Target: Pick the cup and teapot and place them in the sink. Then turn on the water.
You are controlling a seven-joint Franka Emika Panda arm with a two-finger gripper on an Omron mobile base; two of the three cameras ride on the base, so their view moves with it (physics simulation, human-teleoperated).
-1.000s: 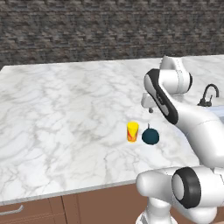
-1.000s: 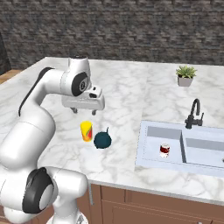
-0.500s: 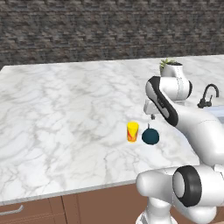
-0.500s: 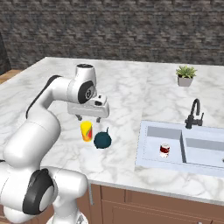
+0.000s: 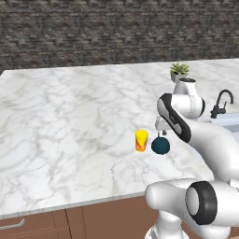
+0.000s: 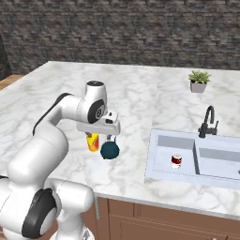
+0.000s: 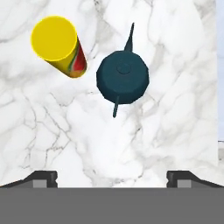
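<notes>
The yellow cup (image 5: 141,140) with an orange-red patch stands on the marble counter, and the dark teal teapot (image 5: 160,145) sits just to its right. The hand view shows the cup (image 6: 93,142) and teapot (image 6: 109,150) beyond my hand, away from my base. My gripper (image 6: 101,137) hovers higher than the pair and short of them, open, with nothing between its fingers. Seen from the hand, the cup (image 7: 59,46) lies upper left and the teapot (image 7: 123,76) near the centre, above my gripper (image 7: 112,178). The sink (image 6: 154,161) lies to the right, with its black faucet (image 6: 207,122); no water runs.
A small red-and-white can (image 6: 176,161) stands in the sink's smaller basin. A potted plant (image 6: 198,80) sits on the counter behind the faucet. A dark stone wall backs the counter. The counter's front edge runs well away from the cup and teapot.
My hand has come down and shifted slightly toward the sink side, ending short of the cup and teapot. Cup, teapot and can have not moved.
</notes>
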